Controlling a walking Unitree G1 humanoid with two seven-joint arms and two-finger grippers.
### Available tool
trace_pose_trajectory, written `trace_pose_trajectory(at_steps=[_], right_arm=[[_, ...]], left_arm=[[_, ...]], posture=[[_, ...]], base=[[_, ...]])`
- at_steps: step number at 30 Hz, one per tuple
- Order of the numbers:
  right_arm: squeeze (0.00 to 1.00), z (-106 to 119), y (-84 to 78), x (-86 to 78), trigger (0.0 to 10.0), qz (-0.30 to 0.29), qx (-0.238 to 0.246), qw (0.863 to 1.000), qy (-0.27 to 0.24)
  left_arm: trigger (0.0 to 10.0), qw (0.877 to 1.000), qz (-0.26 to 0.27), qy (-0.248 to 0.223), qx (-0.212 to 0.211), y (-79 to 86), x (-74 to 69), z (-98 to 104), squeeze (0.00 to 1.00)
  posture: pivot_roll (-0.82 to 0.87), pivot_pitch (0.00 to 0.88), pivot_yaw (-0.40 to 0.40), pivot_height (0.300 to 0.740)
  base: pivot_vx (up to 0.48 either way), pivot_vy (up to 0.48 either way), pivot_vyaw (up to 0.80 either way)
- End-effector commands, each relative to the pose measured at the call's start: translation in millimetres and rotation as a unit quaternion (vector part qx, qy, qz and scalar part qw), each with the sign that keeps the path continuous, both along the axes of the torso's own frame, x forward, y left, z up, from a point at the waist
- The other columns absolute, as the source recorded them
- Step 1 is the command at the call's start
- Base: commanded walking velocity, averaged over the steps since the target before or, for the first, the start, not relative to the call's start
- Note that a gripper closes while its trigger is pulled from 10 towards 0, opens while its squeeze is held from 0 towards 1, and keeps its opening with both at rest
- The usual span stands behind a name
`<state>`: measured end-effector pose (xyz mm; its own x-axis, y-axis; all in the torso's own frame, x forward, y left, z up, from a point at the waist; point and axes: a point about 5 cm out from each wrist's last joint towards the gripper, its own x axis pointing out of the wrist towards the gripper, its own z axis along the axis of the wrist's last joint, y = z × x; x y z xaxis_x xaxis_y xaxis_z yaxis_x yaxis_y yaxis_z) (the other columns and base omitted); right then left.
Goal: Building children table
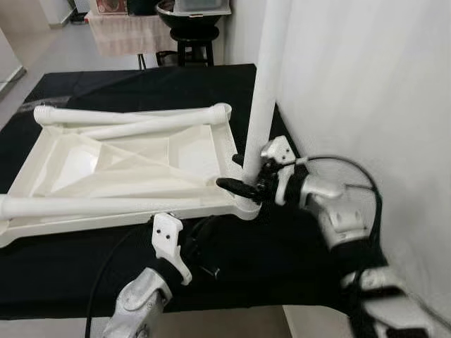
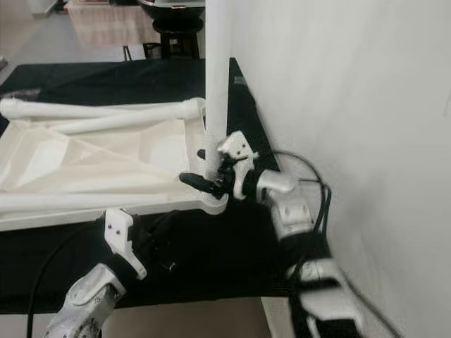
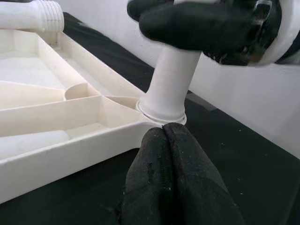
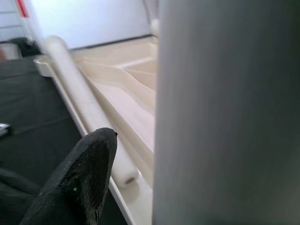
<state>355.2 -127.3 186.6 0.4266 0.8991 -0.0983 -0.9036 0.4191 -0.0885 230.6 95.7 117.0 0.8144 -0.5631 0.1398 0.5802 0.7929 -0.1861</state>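
Currently: leg-fitting step, right gripper (image 1: 243, 184) grasping upright white leg (image 1: 262, 105) in inverted table's (image 1: 127, 169) corner socket, left gripper (image 3: 171, 159) clenched, empty; next, likely seating the leg fully.

Right hand (image 2: 211, 176) around upright leg (image 2: 215, 77)

Black cloth (image 1: 141, 84) covering the surface, white wall (image 1: 366, 84) alongside, dark stool (image 1: 194, 42) beyond, draped table (image 1: 127, 32)
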Motion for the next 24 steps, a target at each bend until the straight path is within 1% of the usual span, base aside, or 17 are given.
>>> trace_pose_trajectory(at_steps=[1, 4, 10, 11, 12, 13, 14, 15, 18, 19, 20, 21, 22, 23, 24], right_arm=[[0.00, -1, 6.7, 1.0, 0.0, 0.029, 0.013, 0.999, 0.011], [0.00, -1, 6.1, 3.3, 0.0, 0.031, 0.017, 0.999, 0.017], [0.00, -9, 0.7, 7.1, 0.0, 0.005, 0.017, 0.999, 0.029], [0.00, -13, -2.4, 6.2, 0.0, -0.007, 0.015, 0.999, 0.031], [0.00, -19, -6.0, 5.7, 0.0, -0.032, 0.002, 0.999, 0.027], [0.00, -19, -6.0, 5.7, 0.0, -0.032, 0.002, 0.999, 0.027], [0.00, -25, -9.7, 6.1, 0.0, -0.065, -0.014, 0.998, 0.022], [0.00, -38, -12.5, 3.8, 0.0, -0.127, -0.038, 0.991, 0.021], [0.00, -38, -12.5, 3.8, 0.0, -0.127, -0.038, 0.991, 0.021], [0.00, -53, -19.0, 1.9, 0.0, -0.244, -0.066, 0.967, 0.021], [0.00, -67, -13.9, -14.9, 0.0, -0.349, -0.050, 0.935, 0.036], [0.00, -67, -13.9, -14.9, 0.0, -0.349, -0.050, 0.935, 0.036], [0.00, -78, 5.7, -41.1, 0.0, -0.381, -0.043, 0.922, 0.052], [0.00, -78, 5.7, -41.1, 0.0, -0.381, -0.043, 0.922, 0.052], [0.00, -73, 23.6, -55.0, 0.0, -0.354, -0.052, 0.934, 0.026]], left_arm=[[10.0, 1.000, 0.000, 0.011, 0.001, -1.3, -1.1, -4, 0.00], [10.0, 1.000, 0.000, 0.012, 0.001, -1.4, -1.4, -4, 0.00], [10.0, 1.000, -0.001, 0.012, 0.001, -2.1, -2.3, -4, 0.00], [10.0, 1.000, -0.001, 0.012, 0.000, -2.2, -2.7, -4, 0.00], [10.0, 1.000, -0.001, 0.012, 0.000, -2.5, -3.1, -4, 0.00], [10.0, 1.000, -0.001, 0.012, 0.000, -2.5, -3.1, -4, 0.00], [10.0, 1.000, 0.000, 0.012, 0.000, -2.5, -3.4, -4, 0.00], [10.0, 1.000, 0.000, 0.012, 0.000, -2.4, -3.9, -4, 0.00], [10.0, 1.000, 0.000, 0.012, 0.000, -2.4, -3.9, -4, 0.00], [10.0, 1.000, 0.000, 0.011, 0.000, -2.1, -4.5, -3, 0.00], [10.0, 1.000, 0.002, 0.010, 0.001, -1.0, -4.8, -3, 0.00], [10.0, 1.000, 0.002, 0.010, 0.001, -1.0, -4.8, -3, 0.00], [10.0, 1.000, 0.003, 0.010, 0.002, -0.1, -4.8, -3, 0.00], [10.0, 1.000, 0.003, 0.010, 0.002, -0.1, -4.8, -3, 0.00], [10.0, 1.000, 0.002, 0.011, 0.004, 0.3, -4.7, -4, 0.00]], posture=[[0.05, 0.067, -0.031, 0.740], [0.05, 0.067, -0.032, 0.740], [0.06, 0.070, -0.034, 0.740], [0.05, 0.073, -0.037, 0.740], [0.06, 0.074, -0.040, 0.740], [0.06, 0.074, -0.040, 0.740], [0.06, 0.075, -0.044, 0.740], [0.06, 0.081, -0.053, 0.740], [0.06, 0.081, -0.053, 0.740], [0.06, 0.085, -0.059, 0.740], [0.05, 0.093, -0.055, 0.740], [0.05, 0.093, -0.055, 0.740], [0.05, 0.093, -0.045, 0.740], [0.05, 0.093, -0.045, 0.740], [0.03, 0.078, -0.036, 0.740]], base=[[0.000, 0.000, 0.00], [0.000, 0.000, 0.00], [0.000, 0.000, 0.00], [0.000, 0.000, 0.00], [0.000, 0.000, 0.00], [0.000, 0.000, 0.00], [0.000, 0.000, 0.00], [0.000, 0.000, 0.00], [0.000, 0.000, 0.00], [0.000, 0.000, 0.00], [0.000, 0.000, 0.00], [0.000, 0.000, 0.00], [0.000, 0.000, 0.00], [0.000, 0.000, 0.00], [0.000, 0.000, 0.00]])
